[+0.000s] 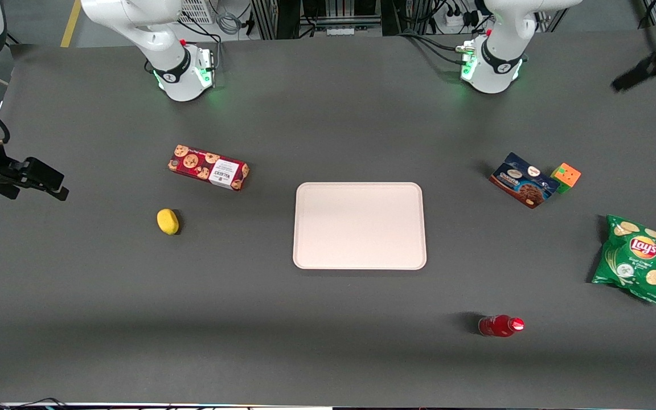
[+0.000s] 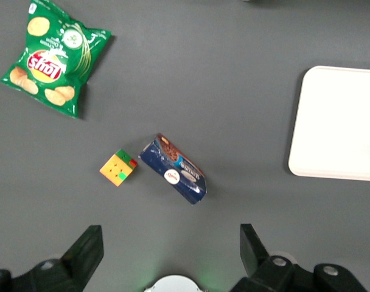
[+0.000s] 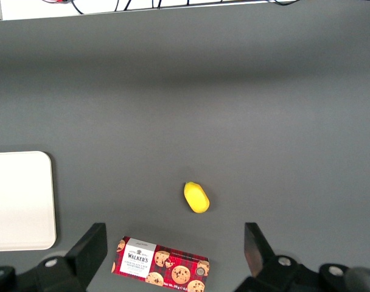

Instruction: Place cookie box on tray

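Though the tray sits bare at mid-desk, the cookie box lies flat on the desk well apart from it, toward the working arm's end, with a small colour cube just beside it. The gripper hangs high above the box with its fingers spread wide and holding nothing. The box looks light, stiff cardboard with a slick print; pinching across its narrow width, clear of the cube, seems the surest hold.

Front view looks down overhead; both wrist views share its tray.
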Robot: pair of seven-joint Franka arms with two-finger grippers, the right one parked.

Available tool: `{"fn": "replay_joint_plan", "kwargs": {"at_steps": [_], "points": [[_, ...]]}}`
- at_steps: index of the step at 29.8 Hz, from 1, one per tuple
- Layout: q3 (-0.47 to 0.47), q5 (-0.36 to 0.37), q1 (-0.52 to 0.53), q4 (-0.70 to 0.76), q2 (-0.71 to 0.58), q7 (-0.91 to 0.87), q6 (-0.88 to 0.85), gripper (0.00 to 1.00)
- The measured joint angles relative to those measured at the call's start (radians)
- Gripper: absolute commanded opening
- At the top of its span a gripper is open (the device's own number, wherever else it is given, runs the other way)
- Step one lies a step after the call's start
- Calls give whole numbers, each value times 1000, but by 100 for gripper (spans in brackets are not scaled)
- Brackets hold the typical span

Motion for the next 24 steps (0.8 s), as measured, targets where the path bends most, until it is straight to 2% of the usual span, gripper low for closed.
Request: {"fn": "replay_joint_plan", "kwargs": {"at_steps": [12,24], "points": [[8,-17,0,-428,70,-63,619,100],[8,-20,0,-675,109,-63,967,100]]}}
